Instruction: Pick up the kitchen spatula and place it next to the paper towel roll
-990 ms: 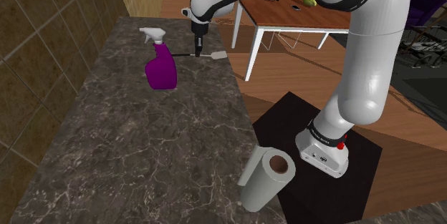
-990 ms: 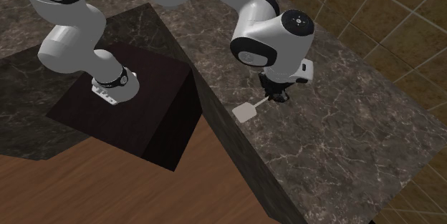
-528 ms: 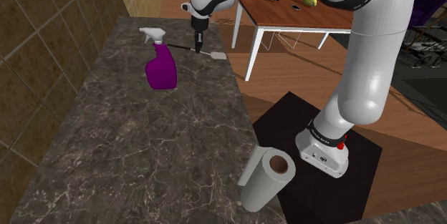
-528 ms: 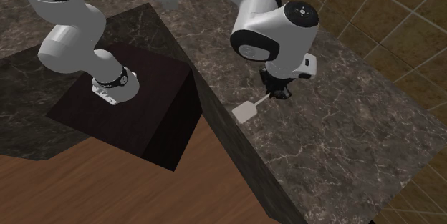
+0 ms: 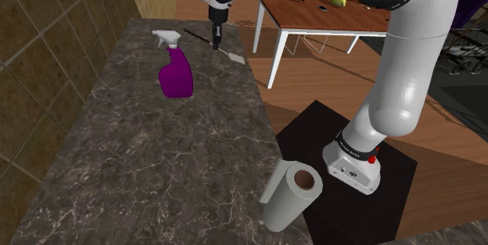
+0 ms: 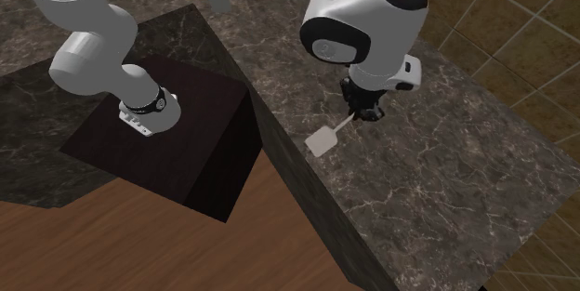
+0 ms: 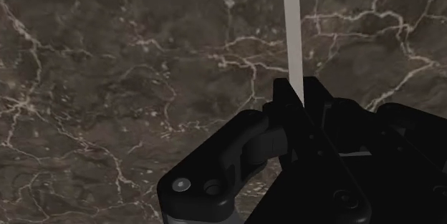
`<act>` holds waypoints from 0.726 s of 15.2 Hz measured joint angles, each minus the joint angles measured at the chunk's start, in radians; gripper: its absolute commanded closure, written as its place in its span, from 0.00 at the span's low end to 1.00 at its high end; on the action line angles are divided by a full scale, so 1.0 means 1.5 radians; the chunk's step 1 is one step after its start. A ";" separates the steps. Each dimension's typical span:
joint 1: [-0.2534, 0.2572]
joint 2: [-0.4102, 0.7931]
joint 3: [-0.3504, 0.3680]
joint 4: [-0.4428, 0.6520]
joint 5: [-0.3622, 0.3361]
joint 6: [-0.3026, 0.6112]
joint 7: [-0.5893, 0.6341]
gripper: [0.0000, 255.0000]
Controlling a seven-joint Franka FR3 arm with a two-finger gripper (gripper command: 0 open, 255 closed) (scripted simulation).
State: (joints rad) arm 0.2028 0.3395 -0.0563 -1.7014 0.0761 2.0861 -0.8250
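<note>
The gripper (image 5: pixel 217 45) has its fingers (image 7: pixel 283 112) clenched on the spatula (image 5: pixel 235 55) shaft, upper middle of the shoulder view, blade by the desk (image 5: pixel 156 165) edge. A purple spray bottle (image 5: pixel 176 77) stands near. Open marble runs down to the paper towel roll (image 5: pixel 291 200), lower right.

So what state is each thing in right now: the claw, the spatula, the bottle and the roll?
Claw: shut on the spatula's thin handle.
Spatula: clasped in the claw, pale blade sticking out beyond it.
Spray bottle: purple, upright on the counter, untouched.
Paper towel roll: standing on end, far from the claw.
</note>
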 measured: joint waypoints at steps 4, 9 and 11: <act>0.000 -0.012 -0.001 0.022 -0.002 -0.033 0.002 1.00; -0.001 -0.024 -0.002 0.050 -0.003 -0.073 0.004 1.00; 0.000 -0.025 -0.001 0.067 -0.004 -0.092 0.006 1.00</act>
State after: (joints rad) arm 0.2030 0.3016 -0.0582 -1.6009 0.0698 1.9482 -0.8154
